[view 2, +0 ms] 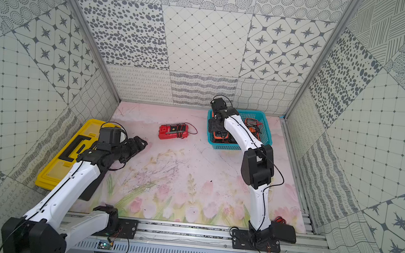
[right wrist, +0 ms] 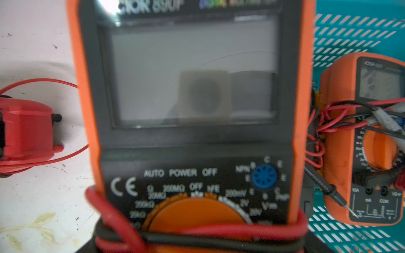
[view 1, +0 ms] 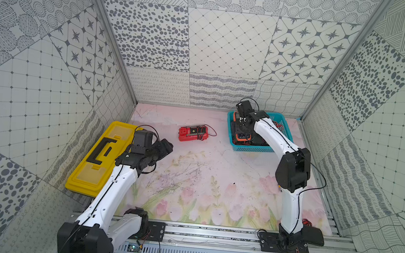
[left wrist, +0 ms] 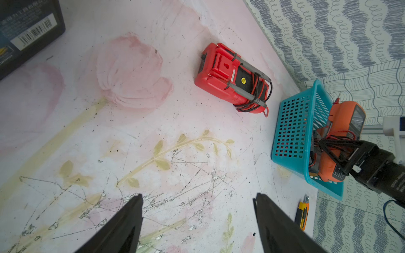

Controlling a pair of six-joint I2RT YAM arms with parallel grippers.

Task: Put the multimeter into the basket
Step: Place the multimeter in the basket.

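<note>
The right gripper hung at the teal basket on the far right of the mat. Its jaws were set wide and pinched the sides of an orange multimeter. The meter stood tilted, its screen end above the rim and its lower end inside. A second orange multimeter lay in the basket just beside it, wrapped in its leads. A red multimeter lay on the mat at far centre, well apart from the basket and to its left. The left gripper hovered spread and empty near the yellow toolbox on the left. Released at this tilt, the orange multimeter would probably topple against its neighbour or tip out over the rim. Its red leads, wound close to the fingers, could also snag on them and drag the meter or the light basket along as the arm lifted
</note>
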